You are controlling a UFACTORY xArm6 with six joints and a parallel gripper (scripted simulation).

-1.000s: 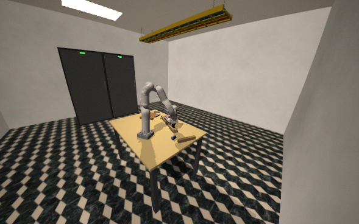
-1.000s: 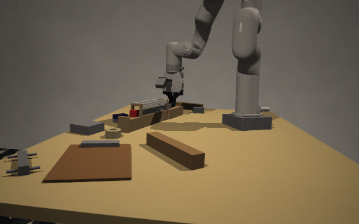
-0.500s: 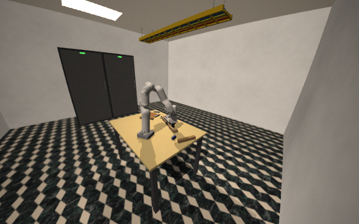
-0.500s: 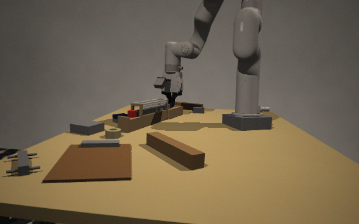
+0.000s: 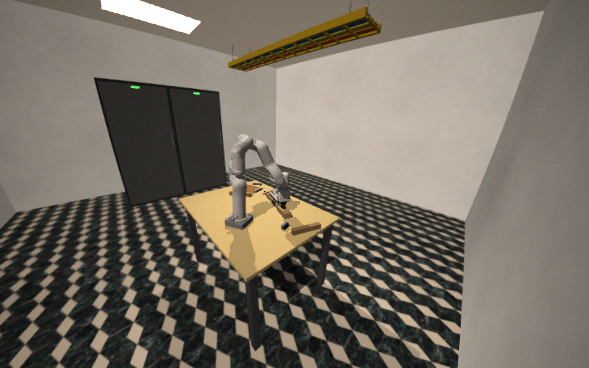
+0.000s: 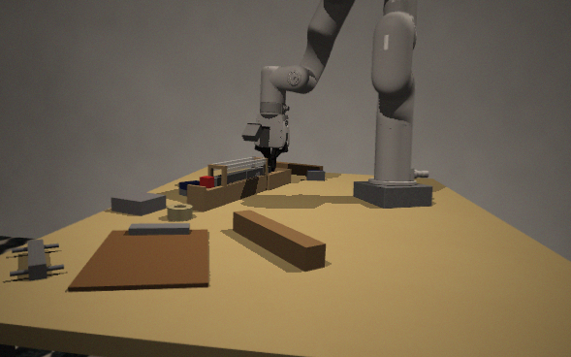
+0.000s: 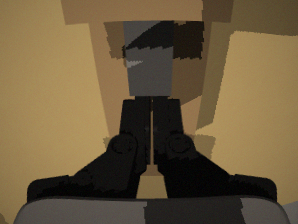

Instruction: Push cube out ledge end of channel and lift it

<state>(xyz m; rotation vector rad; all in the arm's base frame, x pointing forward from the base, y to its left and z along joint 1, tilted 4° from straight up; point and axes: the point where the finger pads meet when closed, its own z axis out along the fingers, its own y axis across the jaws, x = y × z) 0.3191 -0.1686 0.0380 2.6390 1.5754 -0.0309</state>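
Observation:
A red cube (image 6: 206,180) sits in the wooden channel (image 6: 237,186), near its left end in the exterior view, just past the left end of the channel's top bars. A dark blue piece (image 6: 188,182) lies just beyond that end. My gripper (image 6: 271,165) is shut and empty, low at the channel's opposite, right end. In the wrist view the shut fingertips point along a grey bar (image 7: 149,63) that runs into the channel mouth; I cannot tell if they touch it. The cube is hidden in the wrist view. The top view shows the gripper (image 5: 281,200) only very small.
A long brown block (image 6: 278,239), a flat brown board (image 6: 144,259), a grey slab, a tape ring (image 6: 179,211), a grey block (image 6: 138,203) and a grey piece with rods (image 6: 36,258) lie in front of the channel. The arm's base (image 6: 393,193) stands at the right.

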